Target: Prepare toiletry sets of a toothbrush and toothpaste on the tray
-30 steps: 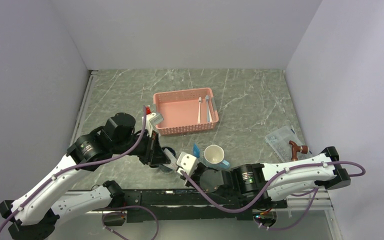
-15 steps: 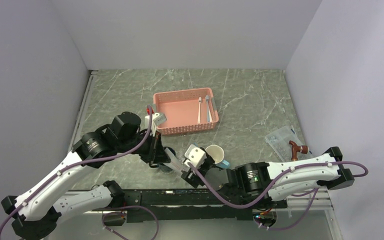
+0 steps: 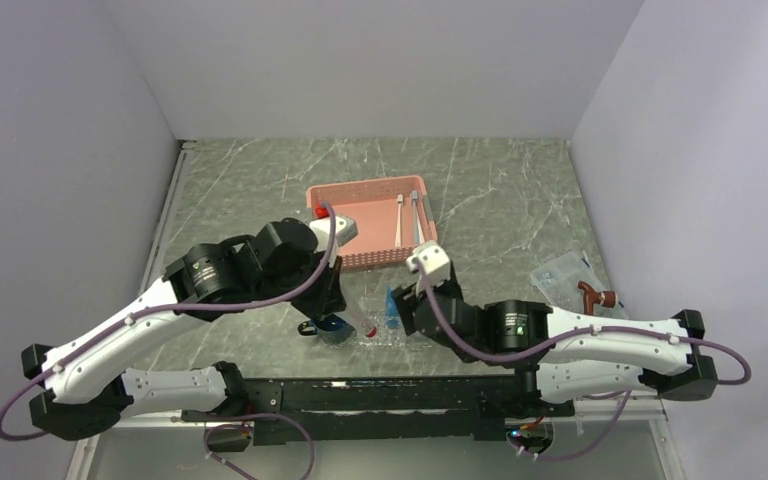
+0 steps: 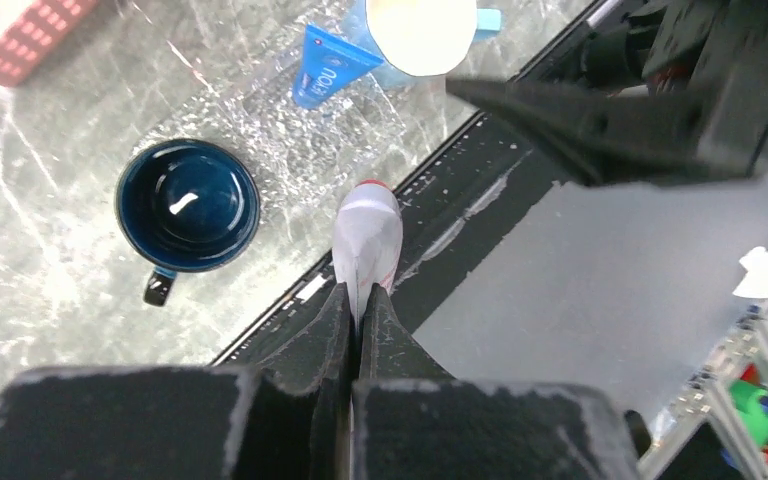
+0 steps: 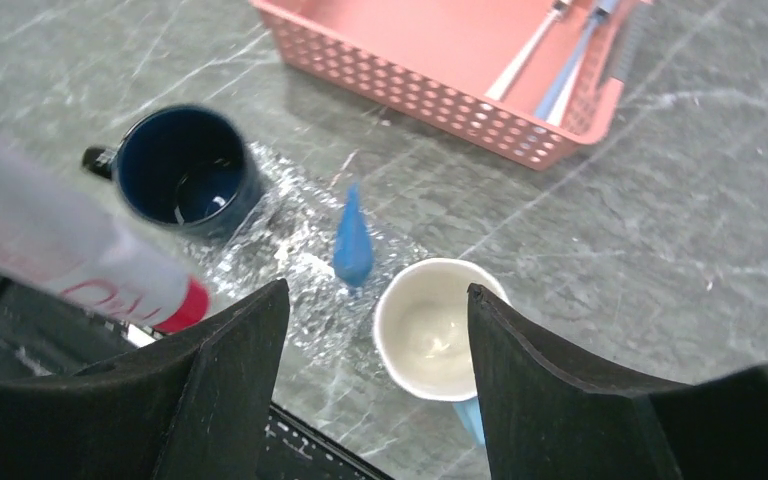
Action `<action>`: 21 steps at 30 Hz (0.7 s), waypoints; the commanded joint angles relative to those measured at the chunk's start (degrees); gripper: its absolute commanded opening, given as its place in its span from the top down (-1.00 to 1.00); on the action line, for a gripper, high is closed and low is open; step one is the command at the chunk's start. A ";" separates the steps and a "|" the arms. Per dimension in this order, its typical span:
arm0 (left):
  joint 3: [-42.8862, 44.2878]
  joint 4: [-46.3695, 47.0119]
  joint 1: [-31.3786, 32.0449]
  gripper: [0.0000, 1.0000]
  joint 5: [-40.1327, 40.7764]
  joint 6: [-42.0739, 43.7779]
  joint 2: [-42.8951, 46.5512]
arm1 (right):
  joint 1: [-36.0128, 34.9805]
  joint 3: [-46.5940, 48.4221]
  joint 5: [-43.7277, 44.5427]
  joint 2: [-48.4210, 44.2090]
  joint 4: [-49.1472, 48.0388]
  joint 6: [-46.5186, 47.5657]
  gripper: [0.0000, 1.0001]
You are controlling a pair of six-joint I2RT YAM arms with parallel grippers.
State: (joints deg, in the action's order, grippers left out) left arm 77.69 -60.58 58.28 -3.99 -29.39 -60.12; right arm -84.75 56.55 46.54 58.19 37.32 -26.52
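Toothpaste check: the white tube with the red end (image 4: 367,235) is pinched tight in the left gripper (image 4: 355,300), hanging over the tray (image 5: 290,230). The blue tube (image 5: 352,245) stands upright on the tray between the navy mug (image 5: 185,175) and the cream mug (image 5: 435,330). The right gripper (image 5: 377,290) is spread wide with nothing in it, and both toothbrushes (image 5: 525,50) are in the pink basket (image 5: 440,100)

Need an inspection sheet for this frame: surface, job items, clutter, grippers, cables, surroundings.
Surface: grey marbled table.
Job's things: blue toothpaste stands upright on the clear tray; white toothpaste is in the left grip; toothbrushes are in the pink basket.
Clutter: dark mug and white mug at the tray's ends; clear box far right.
Grippers: left gripper shut on the white toothpaste; right gripper open, holding nothing.
Cables: purple cables along both arms.
Surroundings: plain walls on three sides.
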 commanded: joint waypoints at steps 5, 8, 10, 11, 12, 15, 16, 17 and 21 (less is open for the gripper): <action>6.34 -2.60 5.83 1.00 15.59 -0.29 -6.28 | 8.90 -1.62 -3.98 -3.24 4.63 -9.75 -0.37; 6.99 -2.99 6.23 1.00 18.90 0.23 -8.23 | 11.95 -3.02 -5.35 -3.54 5.39 -12.74 -0.37; 7.03 -2.47 6.23 1.00 20.05 0.74 -8.99 | 13.56 -4.25 -6.72 -3.85 4.78 -13.61 -0.38; 6.97 -2.18 6.23 1.00 20.52 1.04 -9.39 | 14.33 -4.83 -7.31 -3.86 4.56 -14.01 -0.38; 6.95 -1.84 6.23 1.00 21.18 1.08 -9.73 | 15.05 -5.42 -7.68 -3.88 4.52 -14.48 -0.39; 7.11 -0.98 6.23 1.00 21.85 1.72 -10.81 | 16.77 -6.53 -9.04 -3.70 4.15 -15.12 -0.39; 7.24 -0.69 6.23 1.00 21.91 1.85 -11.03 | 17.30 -6.96 -9.47 -3.77 3.90 -15.26 -0.39; 7.40 -0.45 6.23 1.00 21.80 2.02 -11.38 | 17.51 -7.45 -9.86 -3.83 3.59 -15.33 -0.39; 8.44 -0.17 6.23 1.00 21.38 2.49 -13.09 | 18.38 -9.08 -10.02 -4.27 3.74 -16.62 -0.39</action>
State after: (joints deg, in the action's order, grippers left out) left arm 82.56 -63.37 64.16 15.81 -28.08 -72.27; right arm -67.13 48.64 37.30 55.35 42.00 -40.69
